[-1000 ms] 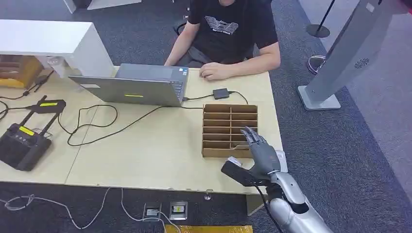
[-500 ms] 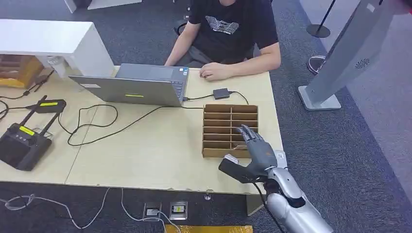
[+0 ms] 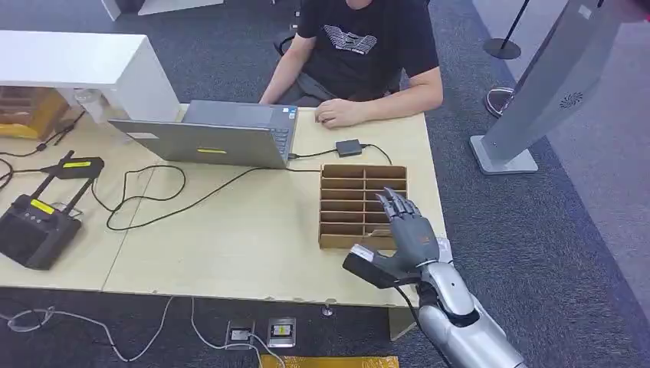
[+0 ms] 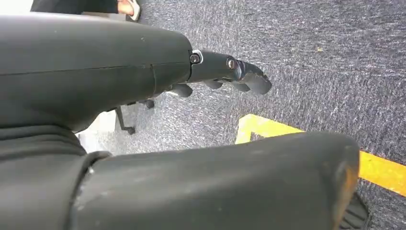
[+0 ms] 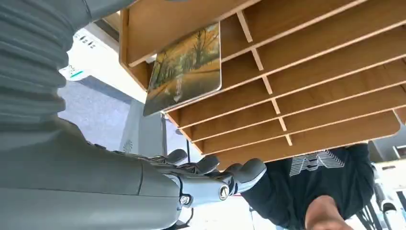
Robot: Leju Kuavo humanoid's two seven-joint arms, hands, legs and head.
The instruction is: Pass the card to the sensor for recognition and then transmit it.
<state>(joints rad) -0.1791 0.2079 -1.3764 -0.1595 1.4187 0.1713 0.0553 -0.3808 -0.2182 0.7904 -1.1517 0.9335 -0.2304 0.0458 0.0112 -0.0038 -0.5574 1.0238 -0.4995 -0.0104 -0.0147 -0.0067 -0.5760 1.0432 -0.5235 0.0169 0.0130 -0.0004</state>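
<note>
Wooden and pale, the table (image 3: 230, 245) carries a brown slotted rack (image 3: 360, 201), which serves as the landmark for everything else. The card (image 5: 184, 67), printed with an autumn tree scene, leans in one of the rack's slots at the end nearest the robot, and the right wrist view shows it standing free with no finger touching it. The right hand (image 3: 408, 230) hovers over that same near end of the rack, fingers (image 3: 395, 203) stretched out and spread apart, holding nothing. The thumb juts out sideways just past the rack's near edge.

The left hand (image 4: 230, 76) hangs down above dark carpet (image 4: 311, 57) with a yellow floor line (image 4: 306, 143), far from the rack; its fingers look loosely extended and no object is in them.

Beyond the rack's far end a small black box (image 3: 349, 147) lies on the table with a cable running from it. Off to the rack's side sits an open grey laptop (image 3: 218, 136). A person in a black shirt (image 3: 360, 46) sits behind the far end of the rack, one hand (image 3: 337, 113) resting on the table. Well away from the rack, at the table's opposite end, stands a black device with antennas (image 3: 34, 222).
</note>
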